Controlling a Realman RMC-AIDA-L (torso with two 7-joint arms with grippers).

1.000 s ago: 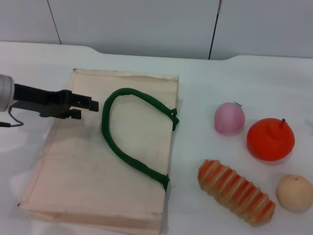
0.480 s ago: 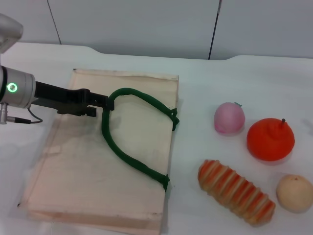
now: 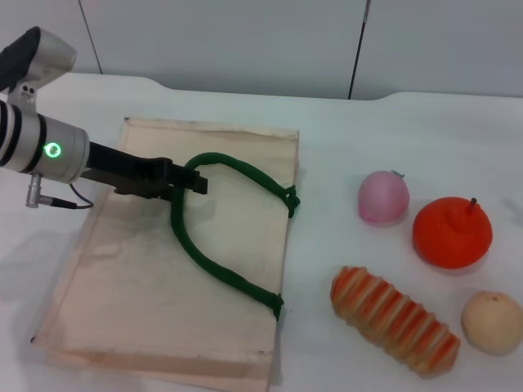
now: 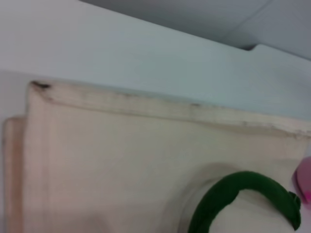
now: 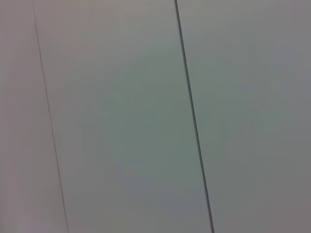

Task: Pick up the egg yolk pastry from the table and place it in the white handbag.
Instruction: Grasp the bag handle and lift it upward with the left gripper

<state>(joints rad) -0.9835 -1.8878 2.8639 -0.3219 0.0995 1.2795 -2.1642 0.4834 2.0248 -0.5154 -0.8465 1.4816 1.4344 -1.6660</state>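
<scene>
Cream cloth white handbag (image 3: pixel 163 310), ropy green handle (image 3: pixel 214 263), flat.

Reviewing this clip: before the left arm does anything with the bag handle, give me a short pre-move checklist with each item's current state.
1. Left tool at the green handle of the white handbag: ok, its tip meets the upper bend of the loop.
2. Handle actually gripped: cannot tell, the tip overlaps the rope and the wrist view shows no fingers.
3. Bag open for loading: not ok, it lies flat on the table.
4. Egg yolk pastry free to pick: ok, it sits alone near the striped bread, not touching it.
5. Right arm placement: cannot tell, it is absent from the head view and its wrist camera sees only wall.
</scene>
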